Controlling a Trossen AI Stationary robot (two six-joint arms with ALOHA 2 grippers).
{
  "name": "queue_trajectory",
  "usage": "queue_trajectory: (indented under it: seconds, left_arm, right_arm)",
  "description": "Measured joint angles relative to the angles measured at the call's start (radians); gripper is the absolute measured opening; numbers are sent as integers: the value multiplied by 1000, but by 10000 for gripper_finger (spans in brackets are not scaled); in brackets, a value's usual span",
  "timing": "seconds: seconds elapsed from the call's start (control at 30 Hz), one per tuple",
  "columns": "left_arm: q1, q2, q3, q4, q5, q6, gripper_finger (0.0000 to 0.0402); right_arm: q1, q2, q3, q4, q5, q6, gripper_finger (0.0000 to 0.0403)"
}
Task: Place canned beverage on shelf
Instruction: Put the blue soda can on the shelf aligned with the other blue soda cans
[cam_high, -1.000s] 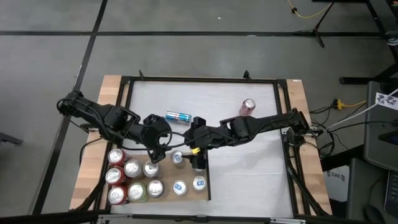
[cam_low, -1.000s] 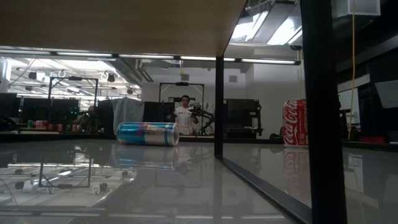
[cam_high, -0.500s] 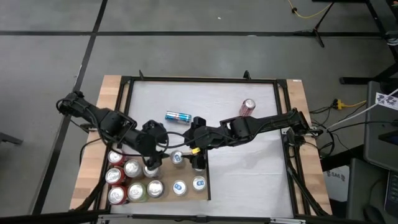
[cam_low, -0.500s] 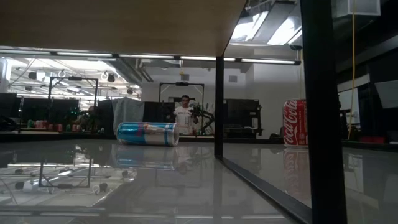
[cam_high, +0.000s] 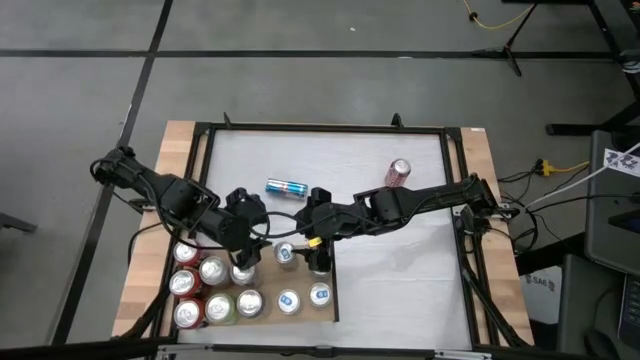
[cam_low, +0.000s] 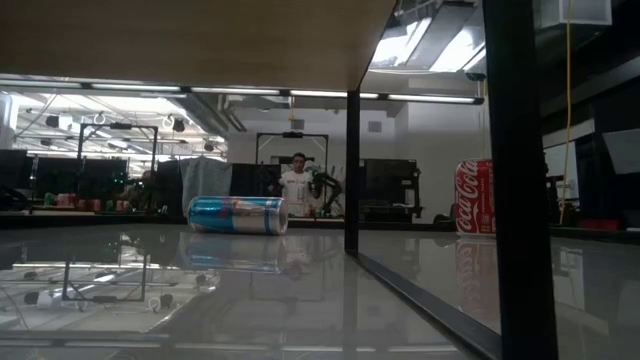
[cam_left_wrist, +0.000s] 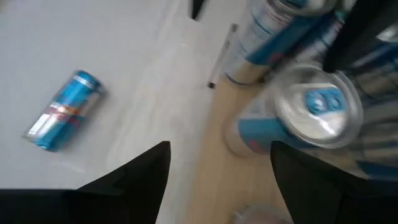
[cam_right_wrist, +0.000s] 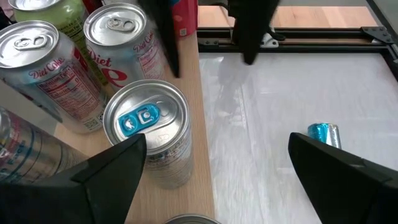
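The shelf (cam_high: 268, 285) is a light wood panel at the table's near left, with several cans standing on it. A silver-topped can with a blue tab (cam_high: 285, 253) stands near its far edge; it shows in both wrist views (cam_left_wrist: 314, 107) (cam_right_wrist: 146, 124). My left gripper (cam_high: 243, 260) is open above the shelf's cans, left of that can. My right gripper (cam_high: 318, 258) is open above the shelf's right edge, right of that can. A blue can (cam_high: 286, 187) lies on its side on the white table, and a red cola can (cam_high: 398, 172) stands at the far right.
Red, green and silver cans (cam_high: 205, 290) crowd the shelf's left part, and two blue-tabbed cans (cam_high: 305, 297) stand near its near edge. A black frame (cam_high: 455, 200) rims the table. The white table (cam_high: 400, 280) right of the shelf is bare. A person stands far off in the room (cam_low: 297, 186).
My left gripper has gone a little toward the table's near left, farther over the cans on the shelf. My right gripper and the cans have kept still.
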Motion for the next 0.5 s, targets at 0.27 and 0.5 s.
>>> queue_trajectory:
  seconds: [0.27,0.5]
  left_arm:
    - [21,4,0,27,-47,0,268]
    - [12,32,0,33,50,6,268]
  right_arm:
    - [0,0,0,0,0,0,385]
    - [0,1,0,0,0,0,385]
